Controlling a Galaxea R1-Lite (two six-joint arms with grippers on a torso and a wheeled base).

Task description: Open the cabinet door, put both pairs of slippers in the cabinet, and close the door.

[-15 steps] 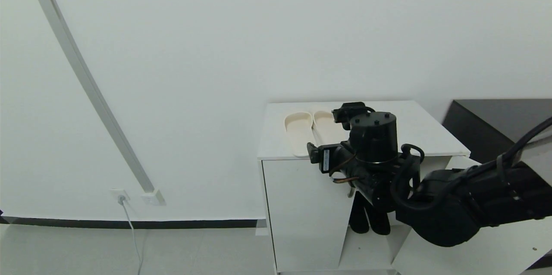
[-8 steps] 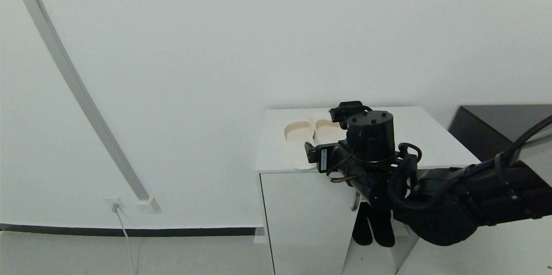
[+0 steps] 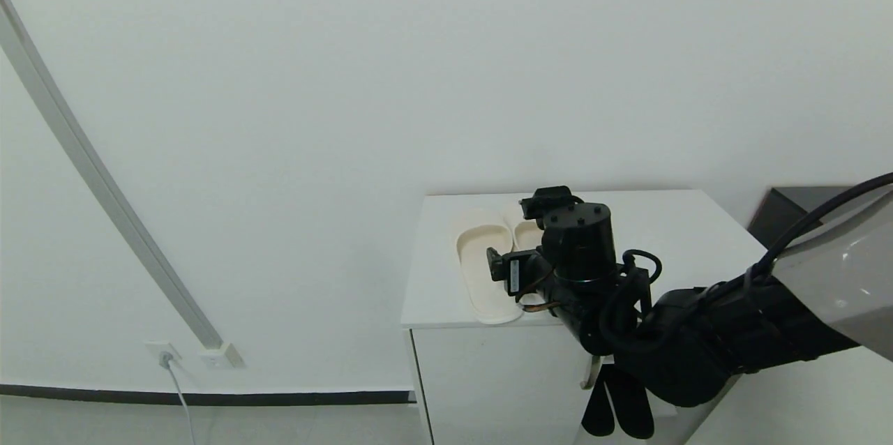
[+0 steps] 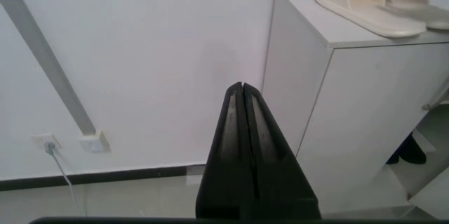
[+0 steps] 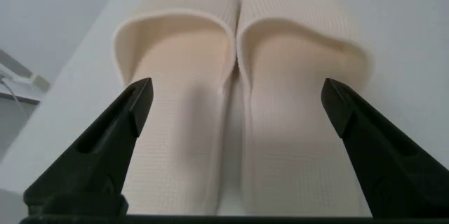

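The cream slippers (image 3: 486, 277) lie side by side atop the white cabinet (image 3: 488, 375); right gripper (image 5: 237, 90) fingers spread open either side of them; left gripper (image 4: 242, 90) fingers pressed closed; black slippers (image 3: 618, 409) inside the cabinet.

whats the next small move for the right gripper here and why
Probably ease the right gripper closer and shut it on the cream slippers. Its open fingers already stand either side of the pair, which lies together on the cabinet top, not yet gripped.
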